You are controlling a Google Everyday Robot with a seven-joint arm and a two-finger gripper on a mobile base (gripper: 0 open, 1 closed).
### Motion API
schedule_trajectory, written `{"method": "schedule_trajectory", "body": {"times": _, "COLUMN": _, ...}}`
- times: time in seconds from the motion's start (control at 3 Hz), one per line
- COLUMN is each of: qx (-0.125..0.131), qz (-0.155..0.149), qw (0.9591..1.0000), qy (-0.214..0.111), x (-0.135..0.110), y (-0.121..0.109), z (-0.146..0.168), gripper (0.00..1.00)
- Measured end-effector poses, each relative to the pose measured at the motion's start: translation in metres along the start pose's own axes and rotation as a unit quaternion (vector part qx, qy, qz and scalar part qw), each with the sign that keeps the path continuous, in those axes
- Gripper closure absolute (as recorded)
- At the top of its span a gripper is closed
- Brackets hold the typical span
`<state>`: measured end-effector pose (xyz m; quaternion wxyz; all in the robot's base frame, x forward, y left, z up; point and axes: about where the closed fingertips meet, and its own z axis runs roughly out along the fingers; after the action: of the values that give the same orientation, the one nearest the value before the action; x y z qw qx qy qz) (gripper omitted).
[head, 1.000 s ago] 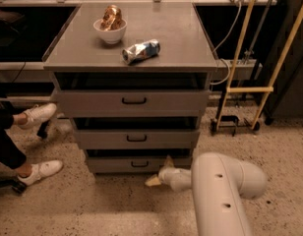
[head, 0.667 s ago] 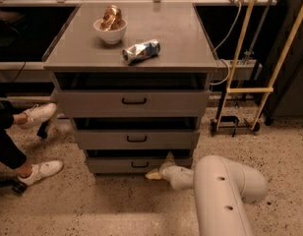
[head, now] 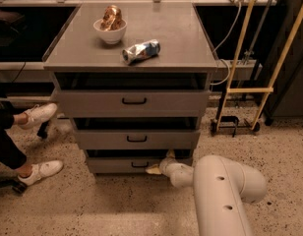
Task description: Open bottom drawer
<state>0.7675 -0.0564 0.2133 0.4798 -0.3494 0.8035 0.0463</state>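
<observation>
The bottom drawer [head: 112, 164] is the lowest and shortest grey front of the cabinet, with a small black loop handle [head: 139, 165] at its centre. A dark gap shows above it. My gripper [head: 157, 165] reaches in from the right on the white arm [head: 220, 191], its pale tips right beside the handle, just to its right and touching or nearly touching the drawer front. The tips do not hold the handle.
Two larger grey drawers [head: 134, 101] sit above. On the cabinet top stand a white bowl [head: 110, 27] with food and a crushed can [head: 140, 51]. A person's legs and white shoes [head: 41, 169] are at the left. A yellow-framed cart [head: 245, 90] stands at the right.
The gripper has moved forward and slightly up toward the bottom drawer front, ending close beside its handle. The cabinet and drawers look unmoved.
</observation>
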Motion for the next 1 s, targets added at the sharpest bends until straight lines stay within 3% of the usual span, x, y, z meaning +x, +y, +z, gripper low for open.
{"method": "schedule_trajectory", "body": {"times": 0.33, "qx": 0.01, "qz": -0.008, "qw": 0.9999, "qy": 0.008, "x": 0.004, "y": -0.006, "z": 0.013, "gripper": 0.0}}
{"method": "schedule_trajectory", "body": {"times": 0.67, "qx": 0.035, "qz": -0.043, "qw": 0.9981, "qy": 0.027, "x": 0.009, "y": -0.025, "z": 0.041, "gripper": 0.0}}
{"method": "schedule_trajectory", "body": {"times": 1.0, "qx": 0.036, "qz": -0.043, "qw": 0.998, "qy": 0.028, "x": 0.008, "y": -0.026, "z": 0.041, "gripper": 0.0}}
